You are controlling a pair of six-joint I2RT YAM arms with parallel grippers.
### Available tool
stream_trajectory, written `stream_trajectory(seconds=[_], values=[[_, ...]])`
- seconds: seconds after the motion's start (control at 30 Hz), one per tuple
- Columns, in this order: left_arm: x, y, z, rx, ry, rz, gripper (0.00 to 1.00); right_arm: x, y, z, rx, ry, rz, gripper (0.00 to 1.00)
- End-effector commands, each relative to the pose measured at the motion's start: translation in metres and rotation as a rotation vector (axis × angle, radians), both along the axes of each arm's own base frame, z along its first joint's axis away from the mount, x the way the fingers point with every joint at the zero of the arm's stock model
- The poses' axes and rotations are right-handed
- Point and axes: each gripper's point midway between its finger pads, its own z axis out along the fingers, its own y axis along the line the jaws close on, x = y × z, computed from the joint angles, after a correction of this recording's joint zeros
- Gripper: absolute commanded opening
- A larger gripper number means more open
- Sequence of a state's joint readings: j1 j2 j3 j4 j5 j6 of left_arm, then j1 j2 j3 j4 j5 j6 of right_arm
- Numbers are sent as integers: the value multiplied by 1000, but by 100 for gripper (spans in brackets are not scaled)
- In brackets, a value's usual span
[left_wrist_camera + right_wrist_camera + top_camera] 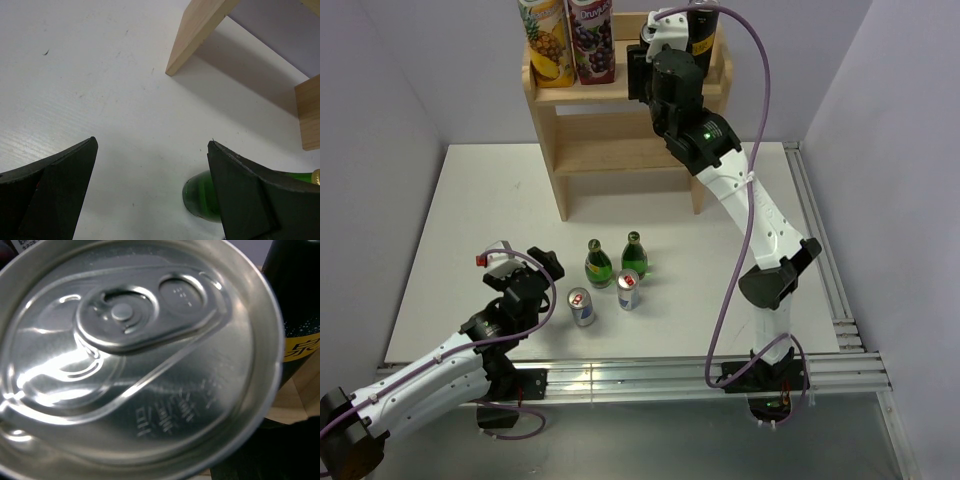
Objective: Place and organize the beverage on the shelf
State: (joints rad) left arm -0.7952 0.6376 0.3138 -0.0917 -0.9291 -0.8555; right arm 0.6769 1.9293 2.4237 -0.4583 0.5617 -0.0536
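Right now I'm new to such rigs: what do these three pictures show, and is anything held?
Two robot arms stand at a white table. One picture looks down from above; the others come from wrist cameras. The left hand is open and empty. The right hand is up at the wooden shelf, its camera over a silver can beside a dark bottle; the can is held. Two juice cartons stand on top. Two green bottles and two cans wait on the table.

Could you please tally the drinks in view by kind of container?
Printed cardboard juice cartons: 2
Green glass bottles: 2
Silver aluminium cans: 3
Dark container with yellow label: 1
Total: 8
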Motion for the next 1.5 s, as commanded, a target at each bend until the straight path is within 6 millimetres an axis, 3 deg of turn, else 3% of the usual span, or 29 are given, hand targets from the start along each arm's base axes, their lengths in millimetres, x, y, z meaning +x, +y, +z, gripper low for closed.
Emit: stream_trajectory(seconds=[0.0, 0.5, 0.57, 0.7, 0.8, 1.13, 1.47], values=[[2, -2, 8, -26, -22, -1, 99, 1, -15, 57, 117, -169, -39, 0], [2, -2, 9, -29, -27, -4, 99, 41, -19, 14, 136, -121, -104, 0], [2, -2, 9, -30, -27, -5, 99, 42, -20, 10, 133, -112, -110, 8], [2, -3, 10, -30, -27, -7, 99, 41, -20, 10, 134, -107, -107, 62], [2, -3, 10, -32, -28, -6, 99, 42, -18, 7, 128, -100, -106, 90], [1, -2, 10, -33, -29, -5, 99, 45, -17, 1, 120, -91, -111, 92], [1, -1, 10, -39, -32, -2, 99, 61, -11, -8, 103, -105, -117, 91]])
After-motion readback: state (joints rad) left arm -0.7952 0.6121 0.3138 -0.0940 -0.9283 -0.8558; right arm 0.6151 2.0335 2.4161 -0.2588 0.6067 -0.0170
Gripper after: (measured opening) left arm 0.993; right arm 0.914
